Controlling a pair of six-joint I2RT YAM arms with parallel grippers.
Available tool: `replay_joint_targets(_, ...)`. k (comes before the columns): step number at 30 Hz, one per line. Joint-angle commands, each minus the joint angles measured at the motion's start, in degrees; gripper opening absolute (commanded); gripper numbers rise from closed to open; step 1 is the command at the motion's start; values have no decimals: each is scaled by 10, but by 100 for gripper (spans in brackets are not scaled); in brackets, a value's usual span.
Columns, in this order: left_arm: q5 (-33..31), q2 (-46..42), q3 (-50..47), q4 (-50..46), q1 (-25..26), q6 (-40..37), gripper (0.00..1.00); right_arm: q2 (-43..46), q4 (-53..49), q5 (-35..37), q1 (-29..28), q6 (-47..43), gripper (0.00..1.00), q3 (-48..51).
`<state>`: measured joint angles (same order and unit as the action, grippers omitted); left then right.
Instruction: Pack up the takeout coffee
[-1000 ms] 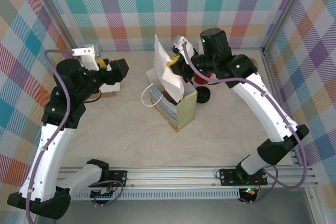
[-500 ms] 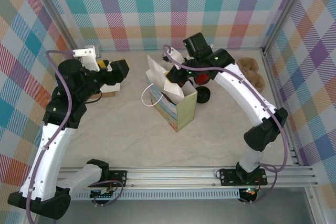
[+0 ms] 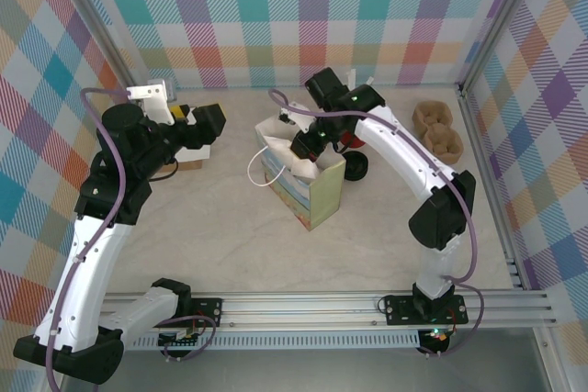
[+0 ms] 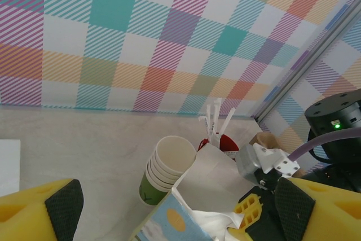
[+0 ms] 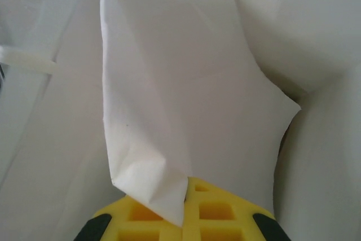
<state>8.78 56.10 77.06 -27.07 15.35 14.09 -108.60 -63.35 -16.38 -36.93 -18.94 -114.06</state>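
Tucking napkin (image 5: 186, 100) into bag (image 3: 317, 195)
Right gripper (image 5: 185, 189) pinches it, left gripper (image 3: 204, 123) gapes; green cups (image 4: 169, 165) not yet packed.

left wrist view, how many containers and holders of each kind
stack of pale green paper cups: 1
red cup of white sticks: 1
paper bag: 1
brown pulp tray, partly hidden: 1
total: 4
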Motion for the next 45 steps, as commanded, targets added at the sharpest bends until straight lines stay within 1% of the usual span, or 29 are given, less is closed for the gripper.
replay_joint_targets(1,-8,-6,0,-3,9,-8,90,-6,-31,6,-7,-13,0,2)
replay_joint_targets(9,-5,1,1,0,9,-6,90,-25,-70,6,-17,-31,0,-8)
replay_joint_targets(14,-5,1,1,-1,9,-6,90,-30,-82,7,-20,-35,7,-25)
replay_joint_targets(18,-6,1,0,-2,9,-6,91,-10,-70,3,-20,-31,16,-33)
replay_joint_targets(22,-7,1,-1,-1,9,-6,91,11,-68,1,-20,-29,29,-45)
replay_joint_targets(24,-10,1,-3,-1,9,-7,91,22,-69,7,-20,-27,41,-50)
replay_joint_targets(25,-11,1,-5,0,9,-7,91,28,-70,11,-20,-26,43,-52)
replay_joint_targets(28,-14,1,-13,3,9,-7,91,48,-68,28,-20,-19,58,-56)
replay_joint_targets(30,-19,1,-22,6,9,-7,91,65,-61,38,-19,-12,66,-55)
replay_joint_targets(32,-27,0,-30,7,9,-7,91,82,-53,44,-19,-5,72,-54)
replay_joint_targets(35,-43,-3,-47,13,9,-5,92,109,-39,53,-16,9,78,-51)
replay_joint_targets(38,-74,-10,-73,21,9,2,92,143,-14,63,-6,32,82,-33)
replay_joint_targets(41,-114,-21,-105,29,9,9,92,188,32,86,10,64,88,13)
replay_joint_targets(45,-183,-35,-156,46,9,19,93,267,115,121,48,116,94,116)
